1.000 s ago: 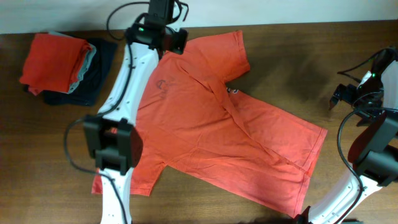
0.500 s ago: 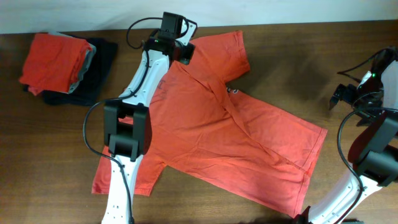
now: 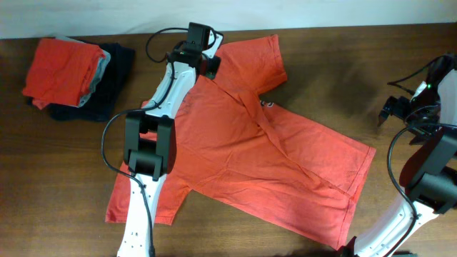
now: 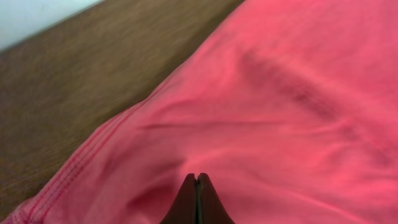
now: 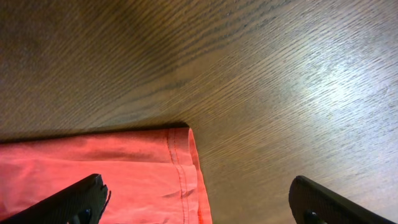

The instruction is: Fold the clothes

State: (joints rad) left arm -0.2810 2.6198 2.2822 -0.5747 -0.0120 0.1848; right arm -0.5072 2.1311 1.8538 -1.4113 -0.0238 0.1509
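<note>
An orange-red T-shirt [image 3: 271, 157] lies spread slantwise across the middle of a dark wooden desk [image 3: 57, 164]. The left gripper [image 3: 203, 63] sits at the shirt's far edge, jaws pressed fully together against the cloth; whether fabric is pinched cannot be told. The right gripper [image 3: 394, 111] hangs near the hem corner, spread wide, empty. Far left, a folded orange-red shirt [image 3: 61, 68] tops a grey garment [image 3: 102, 71] and a dark navy garment [image 3: 118, 78].
</note>
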